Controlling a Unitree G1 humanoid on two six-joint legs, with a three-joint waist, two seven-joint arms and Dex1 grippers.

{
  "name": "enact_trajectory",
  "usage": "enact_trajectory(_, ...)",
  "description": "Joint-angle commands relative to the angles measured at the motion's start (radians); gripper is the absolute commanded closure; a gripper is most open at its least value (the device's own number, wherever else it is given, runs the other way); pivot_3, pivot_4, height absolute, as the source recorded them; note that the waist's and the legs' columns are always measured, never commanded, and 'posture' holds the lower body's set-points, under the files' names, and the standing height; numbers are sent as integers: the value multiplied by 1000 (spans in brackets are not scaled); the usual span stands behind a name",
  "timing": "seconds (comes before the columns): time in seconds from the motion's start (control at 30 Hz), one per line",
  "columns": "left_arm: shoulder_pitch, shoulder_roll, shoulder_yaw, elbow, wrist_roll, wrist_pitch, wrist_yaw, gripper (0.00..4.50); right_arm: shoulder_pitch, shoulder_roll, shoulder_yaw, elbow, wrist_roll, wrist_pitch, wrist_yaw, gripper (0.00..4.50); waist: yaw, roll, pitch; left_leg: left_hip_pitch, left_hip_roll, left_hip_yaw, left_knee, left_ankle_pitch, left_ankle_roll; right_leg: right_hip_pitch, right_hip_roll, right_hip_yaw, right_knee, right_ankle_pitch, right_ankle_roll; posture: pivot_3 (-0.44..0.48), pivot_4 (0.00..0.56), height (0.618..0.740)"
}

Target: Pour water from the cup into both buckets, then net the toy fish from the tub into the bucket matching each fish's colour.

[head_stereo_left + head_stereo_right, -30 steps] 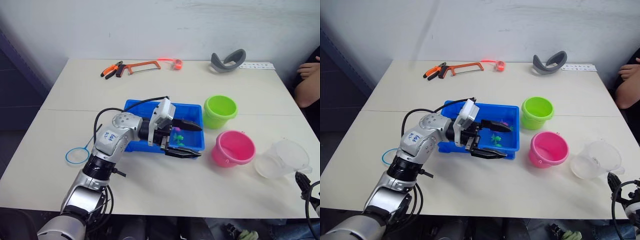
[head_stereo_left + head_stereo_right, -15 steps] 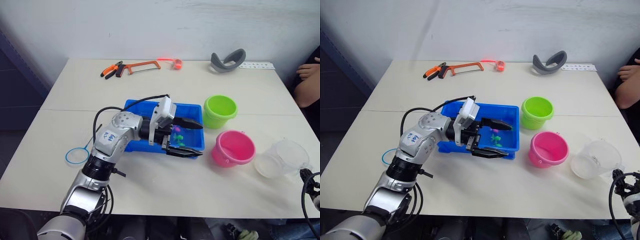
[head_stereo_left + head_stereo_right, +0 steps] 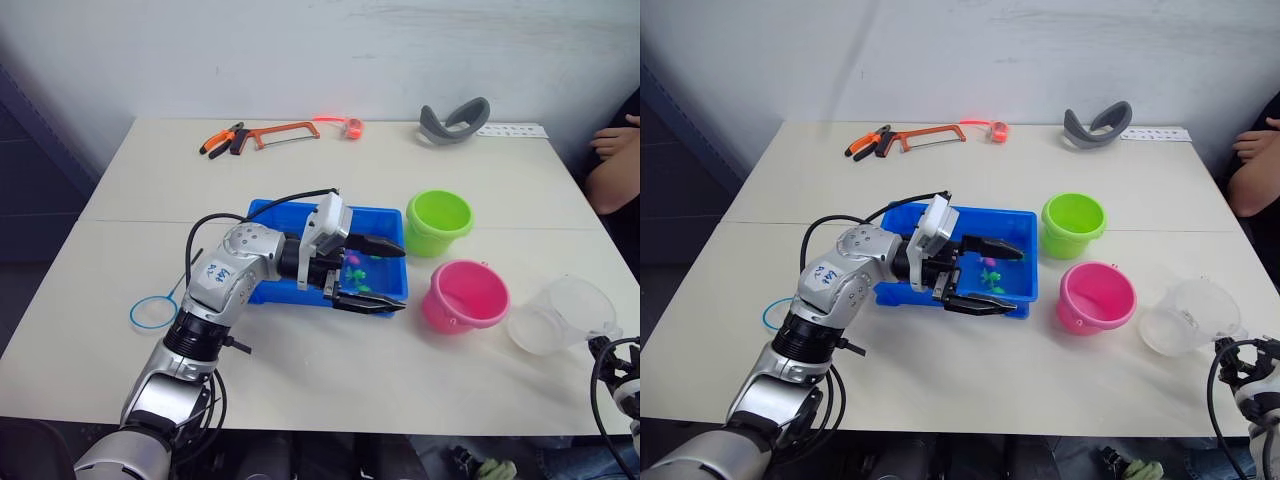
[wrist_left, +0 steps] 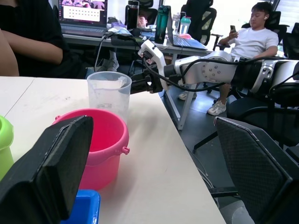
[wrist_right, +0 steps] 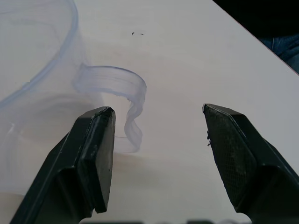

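The blue tub [image 3: 279,213] sits mid-table with pink and green toy fish [image 3: 354,263] at its right end. My left gripper [image 3: 400,277] hangs open over that end with nothing in it. Right of the tub stand the lime green bucket [image 3: 439,222] and the pink bucket [image 3: 465,296]. The clear cup [image 3: 560,315] stands at the table's front right. Its handle [image 5: 122,100] lies between the open fingers of my right gripper [image 5: 158,112], untouched. The light-blue net [image 3: 150,312] lies flat on the table, left of my left arm.
An orange hacksaw [image 3: 285,132] and pliers [image 3: 222,140] lie at the back, with a grey curved band [image 3: 455,121] and a white strip [image 3: 512,131]. A person's arm [image 3: 610,165] rests at the right edge. Chairs and people [image 4: 247,42] are beyond the table's right side.
My right gripper has begun to close at the bottom right corner, near the cup. The left arm and the things on the table have stayed put.
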Motion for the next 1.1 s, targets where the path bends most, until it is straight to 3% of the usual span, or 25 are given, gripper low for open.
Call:
enact_trajectory(0.03,-28,2,15,-23,-4,-16,0,0,-19,-8,-11,15,-5,-43,17,1792,0,0,0,0,0,0,0,0,0,0,0,0,0,0,0,0,150,740)
enact_trajectory(0.07,-28,2,15,-23,-4,-16,0,0,-23,-7,-10,20,-4,-49,18,2039,0,0,0,0,0,0,0,0,0,0,0,0,0,0,0,0,150,740)
enact_trajectory(0.17,-27,5,15,-22,-3,-14,2,0,-38,4,-12,31,5,-76,27,3658,0,0,0,0,0,0,0,0,0,0,0,0,0,0,0,0,150,740)
enact_trajectory(0.23,-24,9,18,-20,-2,-10,7,0,-43,16,-16,27,5,-104,27,4470,0,0,0,0,0,0,0,0,0,0,0,0,0,0,0,0,150,740)
enact_trajectory(0.4,-5,25,26,-28,-12,9,19,0,-24,25,-35,-15,2,-155,15,4470,3,0,0,0,0,-1,0,1,0,0,0,0,0,0,1,0,150,740)
enact_trajectory(0.67,25,53,27,-36,-8,24,26,0,25,-48,-53,-228,-47,-151,-25,4470,0,3,0,0,0,0,0,1,0,0,0,1,0,0,1,0,150,740)
enact_trajectory(1.1,54,35,-5,5,44,-28,37,0,33,-185,82,-346,-395,-260,-8,4470,3,3,0,0,-1,0,0,1,-1,0,1,1,0,1,1,0,150,740)
